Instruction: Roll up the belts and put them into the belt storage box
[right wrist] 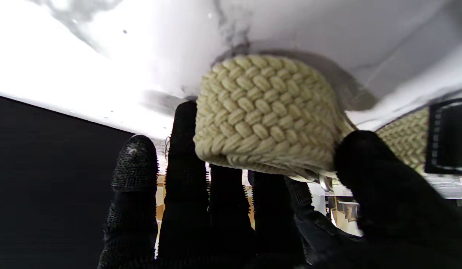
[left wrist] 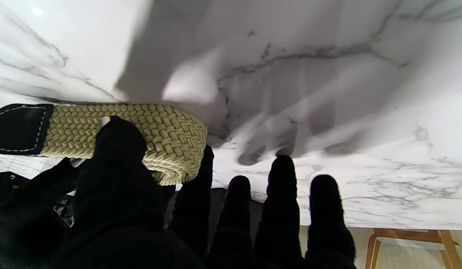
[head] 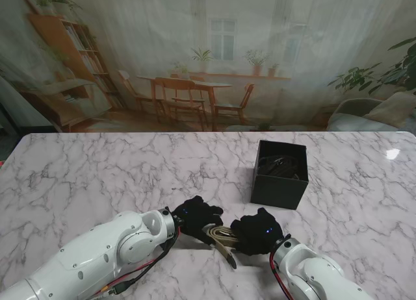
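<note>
- Rolling looks to be the step in hand: keep the coil tight, turns stacked evenly.
- The right hand pinches the braided belt roll between thumb and fingers.
- The left hand pinches the same belt, near the table top.
- The weave is khaki, bumpy and pliant, tipped with stitched black leather.
- The belt storage box, black and square, stands far right, holding something dark.

The belt lies on the surface near me, between the left hand and the right hand. The storage box stands farther off, to the right, with another belt inside.
</note>
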You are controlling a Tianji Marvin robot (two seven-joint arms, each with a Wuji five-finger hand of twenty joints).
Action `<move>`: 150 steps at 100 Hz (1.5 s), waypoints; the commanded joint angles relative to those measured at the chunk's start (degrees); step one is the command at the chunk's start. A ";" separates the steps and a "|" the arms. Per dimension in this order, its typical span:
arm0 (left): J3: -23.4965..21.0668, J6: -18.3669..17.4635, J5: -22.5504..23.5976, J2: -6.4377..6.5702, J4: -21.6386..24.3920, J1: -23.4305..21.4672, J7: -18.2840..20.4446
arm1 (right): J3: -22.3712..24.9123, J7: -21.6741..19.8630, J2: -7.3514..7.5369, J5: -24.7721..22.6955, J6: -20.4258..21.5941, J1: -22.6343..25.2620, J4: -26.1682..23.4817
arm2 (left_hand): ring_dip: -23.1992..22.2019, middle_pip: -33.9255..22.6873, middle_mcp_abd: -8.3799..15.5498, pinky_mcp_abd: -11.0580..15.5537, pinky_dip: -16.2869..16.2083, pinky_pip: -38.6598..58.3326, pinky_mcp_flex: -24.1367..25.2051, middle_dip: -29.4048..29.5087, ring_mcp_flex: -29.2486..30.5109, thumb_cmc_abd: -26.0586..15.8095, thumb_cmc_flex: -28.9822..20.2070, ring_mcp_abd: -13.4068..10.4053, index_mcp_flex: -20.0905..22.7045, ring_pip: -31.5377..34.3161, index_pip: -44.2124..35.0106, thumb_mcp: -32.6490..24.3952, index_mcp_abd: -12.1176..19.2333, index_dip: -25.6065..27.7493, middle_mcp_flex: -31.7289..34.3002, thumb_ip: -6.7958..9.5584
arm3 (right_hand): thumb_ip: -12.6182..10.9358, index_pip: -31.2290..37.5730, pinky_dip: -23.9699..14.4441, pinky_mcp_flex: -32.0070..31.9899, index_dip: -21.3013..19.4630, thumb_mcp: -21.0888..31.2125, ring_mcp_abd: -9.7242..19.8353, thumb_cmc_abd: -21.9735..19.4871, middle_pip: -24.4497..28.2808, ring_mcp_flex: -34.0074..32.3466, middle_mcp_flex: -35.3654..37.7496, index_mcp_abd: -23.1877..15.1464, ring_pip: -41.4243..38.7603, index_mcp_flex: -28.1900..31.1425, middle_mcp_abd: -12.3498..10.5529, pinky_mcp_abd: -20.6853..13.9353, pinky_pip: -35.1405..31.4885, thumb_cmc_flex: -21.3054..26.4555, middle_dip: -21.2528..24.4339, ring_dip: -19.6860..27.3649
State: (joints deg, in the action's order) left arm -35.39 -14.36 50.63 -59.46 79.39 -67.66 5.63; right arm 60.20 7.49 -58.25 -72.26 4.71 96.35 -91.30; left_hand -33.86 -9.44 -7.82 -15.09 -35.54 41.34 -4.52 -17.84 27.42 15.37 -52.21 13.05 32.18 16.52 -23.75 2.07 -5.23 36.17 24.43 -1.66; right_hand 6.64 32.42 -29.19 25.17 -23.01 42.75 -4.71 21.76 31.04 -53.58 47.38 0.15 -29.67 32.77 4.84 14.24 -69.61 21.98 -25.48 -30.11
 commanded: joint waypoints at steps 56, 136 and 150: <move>0.64 0.30 0.29 0.15 -0.67 0.39 2.18 | 5.99 6.09 -0.40 -3.39 -0.70 7.20 -5.01 | -0.26 -0.95 1.10 -1.29 -0.94 0.91 0.97 -0.28 0.17 -1.43 -8.61 -0.38 10.58 1.20 -15.17 -3.74 6.86 -0.03 1.69 2.20 | -2.76 -3.89 -1.18 -9.35 1.26 -2.56 -2.50 -3.62 -1.50 15.20 -11.92 1.87 6.03 -1.81 3.11 2.81 4.54 -3.17 3.40 5.93; 0.76 1.05 0.18 0.09 -0.61 0.12 2.09 | -3.84 -6.21 -0.46 -3.71 -16.51 4.44 -6.67 | -0.19 -0.79 1.14 -1.49 -1.09 0.49 1.05 -0.13 0.16 -0.94 -8.39 -0.37 10.68 0.91 -16.04 -3.96 6.66 -0.87 2.11 2.23 | 0.56 -15.08 2.09 -19.14 -1.84 -1.09 -6.81 5.24 -14.00 25.96 -24.03 14.23 21.35 -5.41 11.69 6.43 17.88 -24.36 13.21 15.05; 0.94 1.02 -0.10 0.07 -0.70 0.22 2.16 | -5.95 -7.46 -0.43 -3.40 -18.50 3.58 -6.34 | -0.18 -0.78 1.15 -1.55 -1.14 0.46 0.99 -0.16 0.18 -0.75 -8.28 -0.41 10.75 0.88 -16.11 -3.95 6.68 -0.92 2.19 2.18 | -1.27 -12.71 1.97 -18.99 -8.02 -2.79 -7.56 7.16 -13.10 25.17 -24.70 12.28 20.85 -4.43 12.14 7.71 17.90 -16.10 12.57 14.85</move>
State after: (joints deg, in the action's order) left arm -34.99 -13.66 50.58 -59.56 79.57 -67.09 6.40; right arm 55.22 0.79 -58.46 -75.57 -13.25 100.17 -98.09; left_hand -33.87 -9.61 -7.26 -15.11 -35.54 41.34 -4.43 -17.84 27.48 16.47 -53.19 12.80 33.64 16.53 -29.28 2.15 -5.24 34.07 25.13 -1.77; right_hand 6.64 17.24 -27.40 6.80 -27.58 41.20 -10.82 26.53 16.61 -29.60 24.31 13.05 -11.23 26.83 15.63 19.29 -52.54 3.18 -12.13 -16.18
